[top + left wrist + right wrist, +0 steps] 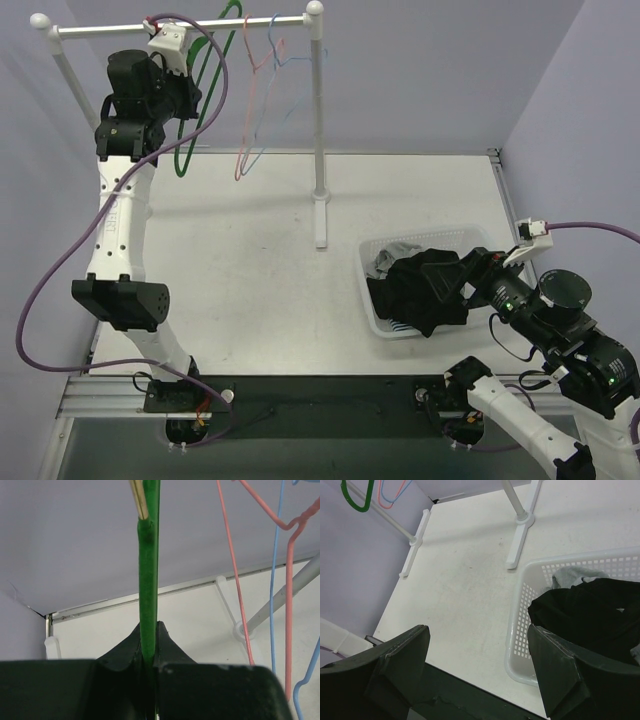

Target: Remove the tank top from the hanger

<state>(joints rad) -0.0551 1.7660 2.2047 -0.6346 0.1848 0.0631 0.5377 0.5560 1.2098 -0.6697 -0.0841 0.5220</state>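
Left claw (148,652) clamped on green hanger (148,580), up at rail (200,25), table's far-left corner. Right claw (477,645) wide open, empty. Black top (590,610) in basket (520,630), table's right edge.

Colours noted on inspection. Left hand (148,632): black. The green hanger (148,580) between its fingers is solid green; above the hand the coating stops at a bare brass-coloured wire. To the right of that hand, the pink hanger (289,605) is plain pink and the blue hanger (272,605) is light blue. Rack (320,120): white. Walls (420,70): pale lavender, unpatterned. Desk (250,270): off-white. Right hand (479,635): black. Beside its right finger, the basket (520,630) is white with a regular grid of small square holes. In it, the black garment (420,290) is plain black and the grey garment (572,575) is light grey. Cable (60,260): purple.
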